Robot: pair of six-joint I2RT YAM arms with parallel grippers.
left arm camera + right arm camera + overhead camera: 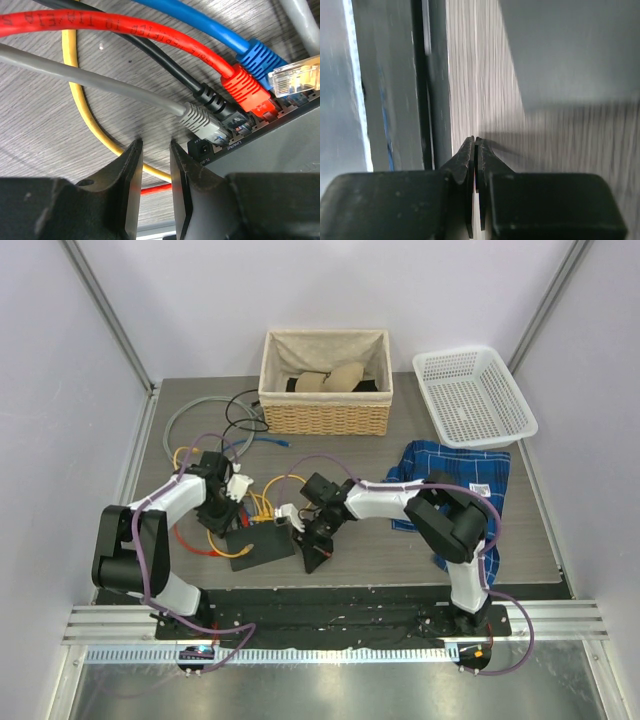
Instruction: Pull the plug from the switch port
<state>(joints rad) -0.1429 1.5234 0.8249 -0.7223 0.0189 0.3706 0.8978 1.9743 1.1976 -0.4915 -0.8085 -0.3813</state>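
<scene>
Grey table [395, 558]: switch [282, 142] just beside left jaws, slightly apart; right jaws together

Switch [262, 542] black; cloth [455, 465] blue plaid; basket [470, 390] white.

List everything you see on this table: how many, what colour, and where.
switch: one, black, front left
plugged cables: four, grey, black, red, blue, in the switch's sockets
clear plug: one, clear, beside the blue one
yellow cables: several, yellow, around and on the switch
wicker basket: one, tan, back centre
plastic basket: one, white, back right
cloth: one, blue checked, right side
left gripper: one, black, open, near the grey plug
right gripper: one, black, shut, beside the switch
</scene>
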